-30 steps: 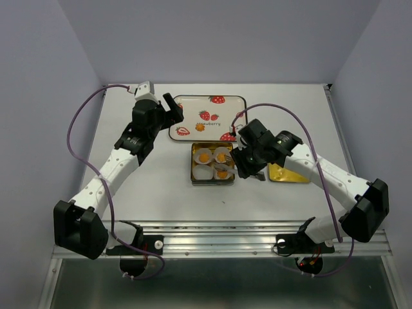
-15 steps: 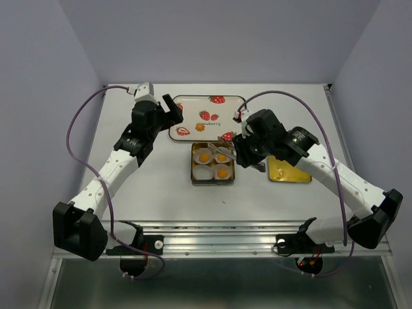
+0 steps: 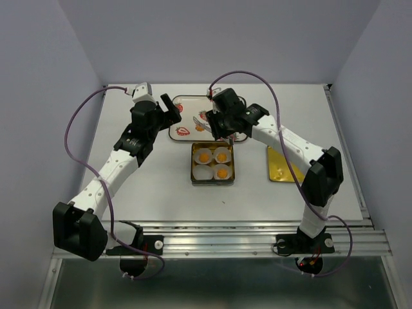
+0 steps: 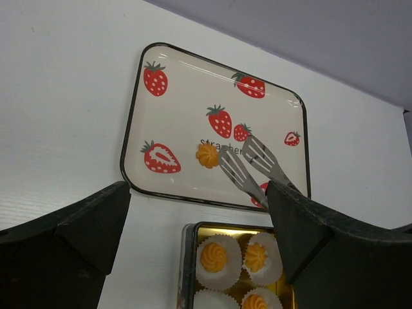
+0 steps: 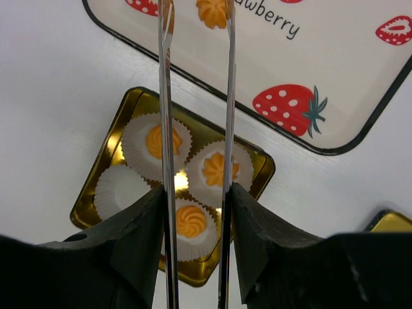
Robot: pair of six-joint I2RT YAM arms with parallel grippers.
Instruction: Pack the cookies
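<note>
1. The right claw was clenched on a pair of metal tongs, its two fingers pressing the handles from either side.
2. The tongs reached out past the far edge of the gold tin, with their two forked tips spread apart.
3. Those tips sat over a strawberry tray lying just beyond the tin, right beside a lone cookie. Whether they touched it could not be told.
4. That cookie rested flat on the tray, past the tin's far-left corner.
5. Three more cookies lay inside the tin, each in a white paper cup: far-left, far-right and near-right.
6. The near-left cup in the tin held nothing.
7. A gold lid lay flat to the right of the tin, apart from it and partly under the right arm.
8. The left claw was released, with its fingers wide apart and nothing between them. It hung beyond and to the left of the tin, by the tray's left edge.
9. Tin, tray and lid all sat on a white table.
</note>
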